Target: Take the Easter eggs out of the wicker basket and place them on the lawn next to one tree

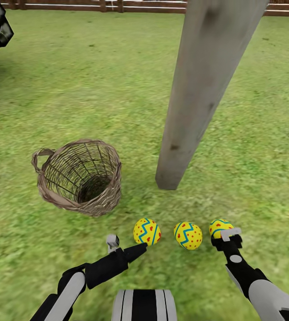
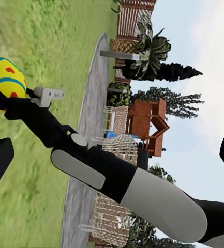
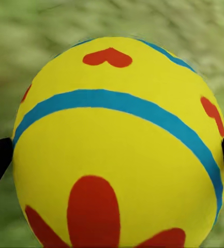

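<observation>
The right gripper (image 1: 222,236) is closed on the third egg (image 1: 218,226), one fingertip on each flank, low over the lawn (image 1: 117,89) at 5 o'clock from the tree trunk (image 1: 197,98). Two glossy yellow eggs (image 1: 147,232) (image 1: 188,235) lie at the trunk's 6 and 7 o'clock. The open-weave wicker basket (image 1: 79,178) stands empty; the left gripper (image 1: 140,249) appears empty, its opening unclear.

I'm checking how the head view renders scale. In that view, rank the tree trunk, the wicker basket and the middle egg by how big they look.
1. Tree trunk, largest; it runs out the top of the frame.
2. Wicker basket.
3. Middle egg, smallest by far, though it lies nearest the camera.
</observation>
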You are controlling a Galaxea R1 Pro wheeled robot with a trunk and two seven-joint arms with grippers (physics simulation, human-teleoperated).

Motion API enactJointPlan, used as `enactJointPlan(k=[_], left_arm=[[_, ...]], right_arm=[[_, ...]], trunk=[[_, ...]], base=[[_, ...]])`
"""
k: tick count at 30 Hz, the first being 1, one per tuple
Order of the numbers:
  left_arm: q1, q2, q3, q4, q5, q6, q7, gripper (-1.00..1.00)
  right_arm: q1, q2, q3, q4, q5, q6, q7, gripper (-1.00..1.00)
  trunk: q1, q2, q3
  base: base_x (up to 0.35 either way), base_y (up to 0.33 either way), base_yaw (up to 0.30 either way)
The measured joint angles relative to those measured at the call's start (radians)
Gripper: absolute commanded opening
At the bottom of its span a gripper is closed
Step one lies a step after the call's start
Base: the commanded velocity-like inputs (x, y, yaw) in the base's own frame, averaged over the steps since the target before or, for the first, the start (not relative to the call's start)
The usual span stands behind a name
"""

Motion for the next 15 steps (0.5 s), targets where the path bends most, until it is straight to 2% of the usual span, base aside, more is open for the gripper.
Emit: enactJointPlan(k=[15], left_arm=[[0.0,0.0,0.001,0.004,0.001,0.0,0.0,1.0]], right_arm=[[0.0,0.0,-0.002,-0.003,0.0,-0.003,0.0,1.0]], trunk=[[-0.007,0.004,0.058]], base=[[0.0,0.0,0.0]])
